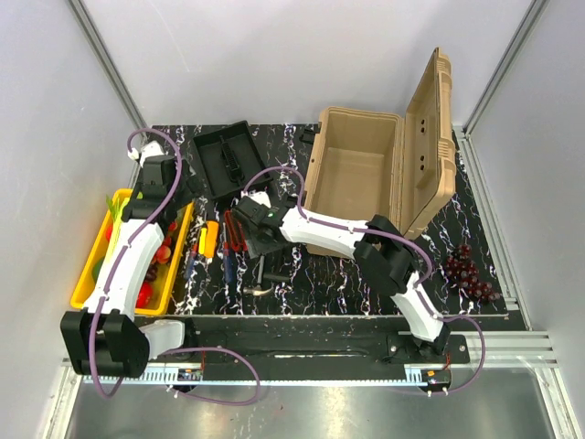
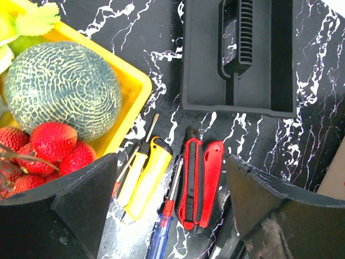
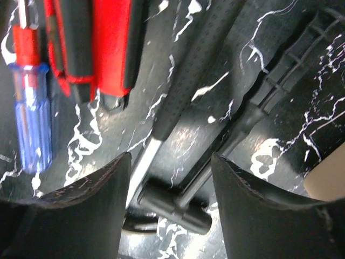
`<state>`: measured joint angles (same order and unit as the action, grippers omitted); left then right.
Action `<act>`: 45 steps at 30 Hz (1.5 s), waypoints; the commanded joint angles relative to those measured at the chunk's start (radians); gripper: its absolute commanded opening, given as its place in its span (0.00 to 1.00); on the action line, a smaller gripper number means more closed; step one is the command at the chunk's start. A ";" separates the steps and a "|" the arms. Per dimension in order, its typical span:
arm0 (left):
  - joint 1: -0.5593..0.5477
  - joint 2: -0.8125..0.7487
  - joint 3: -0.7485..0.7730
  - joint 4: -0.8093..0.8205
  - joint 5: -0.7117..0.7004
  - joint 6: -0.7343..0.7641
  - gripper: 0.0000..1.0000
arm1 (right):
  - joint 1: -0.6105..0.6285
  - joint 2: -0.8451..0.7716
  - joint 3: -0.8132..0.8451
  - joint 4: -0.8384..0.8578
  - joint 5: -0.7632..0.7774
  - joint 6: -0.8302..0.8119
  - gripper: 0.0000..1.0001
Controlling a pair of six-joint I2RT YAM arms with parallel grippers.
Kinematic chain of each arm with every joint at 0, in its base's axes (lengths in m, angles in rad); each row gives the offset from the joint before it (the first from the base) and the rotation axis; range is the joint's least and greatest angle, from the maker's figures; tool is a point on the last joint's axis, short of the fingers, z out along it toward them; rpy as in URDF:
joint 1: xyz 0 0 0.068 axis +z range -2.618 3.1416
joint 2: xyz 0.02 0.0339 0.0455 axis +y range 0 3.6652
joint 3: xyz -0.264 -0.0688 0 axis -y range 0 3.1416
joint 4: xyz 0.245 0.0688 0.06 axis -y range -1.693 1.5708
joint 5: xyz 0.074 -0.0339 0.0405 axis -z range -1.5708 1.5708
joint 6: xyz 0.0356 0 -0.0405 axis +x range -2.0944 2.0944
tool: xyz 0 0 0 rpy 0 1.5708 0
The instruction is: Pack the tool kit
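One black-handled tool, long axis near-to-far, lies directly beneath the right pincer, jaws apart astride it; right arm is nearer than left.

Yellow tray w/ melon & strawberries left, grapes right.

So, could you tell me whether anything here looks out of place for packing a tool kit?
Yes: a loose bunch of dark grapes lies right of the open toolbox, and a yellow tray of melon and strawberries sits at the left edge. Food looks odd here.
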<state>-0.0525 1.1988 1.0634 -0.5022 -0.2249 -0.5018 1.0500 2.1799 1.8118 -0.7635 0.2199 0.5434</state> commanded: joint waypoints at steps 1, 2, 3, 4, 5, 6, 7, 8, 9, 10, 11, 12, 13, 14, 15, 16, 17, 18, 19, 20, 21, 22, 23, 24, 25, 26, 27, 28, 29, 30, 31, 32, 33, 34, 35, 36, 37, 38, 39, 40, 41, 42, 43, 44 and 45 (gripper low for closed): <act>-0.001 -0.079 -0.057 0.077 -0.007 -0.006 0.85 | -0.021 0.044 0.033 0.059 0.065 0.049 0.64; -0.003 -0.084 -0.068 0.083 -0.005 -0.007 0.85 | -0.021 0.056 0.046 0.061 0.076 0.050 0.63; -0.004 -0.091 -0.078 0.086 -0.005 -0.007 0.85 | -0.022 0.072 0.056 0.062 0.084 0.049 0.61; -0.006 -0.094 -0.086 0.088 -0.008 -0.007 0.85 | -0.022 0.087 0.069 0.059 0.090 0.050 0.59; -0.007 -0.097 -0.092 0.087 -0.008 -0.007 0.86 | -0.024 0.099 0.079 0.058 0.094 0.050 0.58; -0.007 -0.099 -0.097 0.088 -0.008 -0.007 0.86 | -0.024 0.113 0.087 0.061 0.107 0.047 0.57; -0.007 -0.099 -0.100 0.091 -0.008 -0.007 0.86 | -0.024 0.122 0.092 0.066 0.114 0.043 0.56; -0.009 -0.097 -0.105 0.094 -0.010 -0.006 0.86 | -0.024 0.136 0.098 0.067 0.124 0.038 0.54; -0.009 -0.094 -0.106 0.096 -0.008 -0.004 0.86 | -0.025 0.150 0.106 0.072 0.133 0.033 0.53; -0.009 -0.093 -0.109 0.097 -0.010 0.000 0.86 | -0.027 0.161 0.112 0.075 0.136 0.032 0.51; -0.007 -0.093 -0.109 0.097 -0.011 0.003 0.86 | -0.027 0.170 0.121 0.070 0.133 0.032 0.50; -0.009 -0.091 -0.109 0.096 -0.016 0.008 0.86 | -0.028 0.179 0.126 0.070 0.128 0.030 0.48; -0.009 -0.090 -0.111 0.097 -0.019 0.006 0.86 | -0.028 0.185 0.130 0.063 0.125 0.030 0.44; -0.009 -0.088 -0.114 0.099 -0.024 0.008 0.86 | -0.030 0.187 0.132 0.062 0.124 0.032 0.39; -0.009 -0.085 -0.114 0.099 -0.024 0.009 0.86 | -0.030 0.187 0.129 0.061 0.122 0.032 0.31; -0.009 -0.081 -0.114 0.099 -0.022 0.009 0.86 | -0.031 0.185 0.126 0.056 0.122 0.032 0.24; -0.009 -0.076 -0.112 0.099 -0.022 0.008 0.86 | -0.031 0.181 0.123 0.053 0.122 0.033 0.14; -0.009 -0.073 -0.112 0.099 -0.022 0.008 0.87 | -0.031 0.175 0.116 0.050 0.122 0.029 0.04; -0.009 -0.070 -0.111 0.099 -0.019 0.008 0.87 | -0.031 0.163 0.109 0.059 0.118 0.015 0.00; -0.009 -0.065 -0.109 0.099 -0.016 0.008 0.87 | -0.031 0.147 0.092 0.072 0.118 0.010 0.00; -0.009 -0.062 -0.109 0.099 -0.014 0.009 0.87 | -0.031 0.124 0.081 0.081 0.134 0.009 0.00; -0.009 -0.059 -0.106 0.097 -0.014 0.008 0.87 | -0.031 0.100 0.078 0.085 0.144 0.003 0.00; -0.009 -0.056 -0.105 0.097 -0.014 0.009 0.87 | -0.031 0.083 0.080 0.090 0.154 -0.002 0.00; -0.009 -0.051 -0.105 0.096 -0.014 0.008 0.87 | -0.031 0.061 0.080 0.098 0.159 -0.006 0.00; -0.009 -0.050 -0.105 0.096 -0.014 0.008 0.87 | -0.031 0.035 0.074 0.114 0.154 -0.014 0.00; -0.009 -0.050 -0.105 0.096 -0.013 0.008 0.87 | -0.030 0.014 0.066 0.134 0.154 -0.019 0.00; -0.009 -0.048 -0.105 0.094 -0.013 0.006 0.87 | -0.030 -0.011 0.063 0.147 0.156 -0.016 0.00; -0.009 -0.047 -0.105 0.093 -0.011 0.006 0.87 | -0.030 -0.031 0.057 0.159 0.156 -0.016 0.00; -0.009 -0.045 -0.105 0.093 -0.016 0.005 0.87 | -0.028 -0.055 0.049 0.171 0.157 -0.016 0.00; -0.009 -0.047 -0.105 0.091 -0.019 0.003 0.87 | -0.028 -0.078 0.037 0.182 0.160 -0.011 0.00; -0.009 -0.048 -0.106 0.088 -0.022 0.000 0.87 | -0.027 -0.100 0.020 0.197 0.170 -0.010 0.00; -0.009 -0.048 -0.105 0.087 -0.027 0.000 0.87 | -0.024 -0.126 0.000 0.216 0.170 -0.011 0.00; -0.009 -0.050 -0.103 0.083 -0.036 -0.001 0.87 | -0.022 -0.147 -0.026 0.239 0.171 -0.016 0.00; -0.007 -0.050 -0.103 0.080 -0.037 -0.001 0.87 | -0.018 -0.176 -0.049 0.260 0.176 -0.025 0.00; -0.009 -0.050 -0.103 0.077 -0.047 -0.001 0.88 | -0.016 -0.208 -0.080 0.292 0.177 -0.040 0.00; -0.009 -0.051 -0.103 0.074 -0.054 0.000 0.88 | -0.013 -0.238 -0.106 0.326 0.182 -0.051 0.00; -0.009 -0.051 -0.103 0.071 -0.060 -0.001 0.88 | -0.008 -0.273 -0.135 0.348 0.196 -0.062 0.00; -0.009 -0.051 -0.103 0.068 -0.068 -0.001 0.88 | -0.007 -0.302 -0.159 0.377 0.205 -0.078 0.00; -0.009 -0.050 -0.103 0.067 -0.073 -0.001 0.88 | -0.005 -0.336 -0.175 0.395 0.211 -0.094 0.00; -0.009 -0.048 -0.102 0.064 -0.077 -0.001 0.88 | -0.004 -0.365 -0.187 0.414 0.220 -0.109 0.00; -0.009 -0.045 -0.102 0.065 -0.076 -0.001 0.88 | -0.004 -0.391 -0.199 0.430 0.228 -0.126 0.00; -0.009 -0.042 -0.102 0.065 -0.077 -0.004 0.89 | -0.004 -0.417 -0.209 0.453 0.233 -0.143 0.00; -0.009 -0.038 -0.102 0.065 -0.076 -0.004 0.89 | -0.004 -0.437 -0.210 0.464 0.240 -0.157 0.00; -0.007 -0.036 -0.100 0.065 -0.079 -0.006 0.89 | -0.005 -0.459 -0.209 0.474 0.245 -0.171 0.00; -0.009 -0.033 -0.099 0.064 -0.079 -0.006 0.89 | -0.004 -0.477 -0.201 0.486 0.248 -0.187 0.00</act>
<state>-0.0589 1.1549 0.9546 -0.4564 -0.2684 -0.5056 1.0378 1.8194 1.5997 -0.4210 0.4053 0.4332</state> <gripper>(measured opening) 0.883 0.076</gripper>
